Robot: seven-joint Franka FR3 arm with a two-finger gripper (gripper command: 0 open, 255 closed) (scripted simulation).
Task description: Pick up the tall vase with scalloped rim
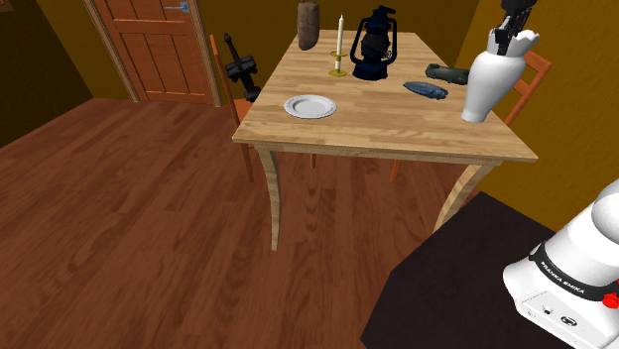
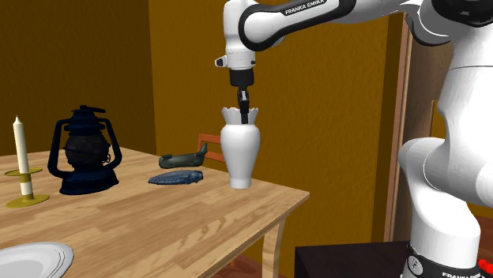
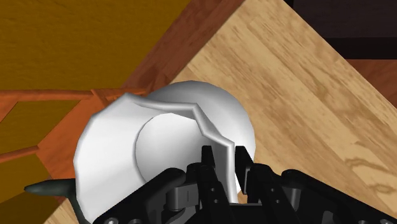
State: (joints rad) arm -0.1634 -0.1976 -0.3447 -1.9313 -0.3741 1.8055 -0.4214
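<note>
The tall white vase (image 1: 486, 84) with a scalloped rim stands upright near the table's edge on the shoulder view's right. In the second exterior view the vase (image 2: 239, 154) is near the table corner, and I cannot tell whether its base touches the wood. My black gripper (image 2: 244, 110) comes straight down onto its mouth. In the wrist view the gripper (image 3: 222, 156) is shut on the rim of the vase (image 3: 178, 121), one finger inside the mouth and one outside. In the shoulder view the gripper (image 1: 508, 38) sits right at the rim.
On the wooden table (image 1: 397, 134) are a dark blue lantern (image 1: 374, 45), a candle in a brass holder (image 1: 339, 50), a white plate (image 1: 309, 105), a flat blue-grey object (image 1: 425, 89), a dark green one (image 1: 446, 72) and a brown piece (image 1: 309, 25). An orange chair (image 1: 533, 74) stands behind the vase.
</note>
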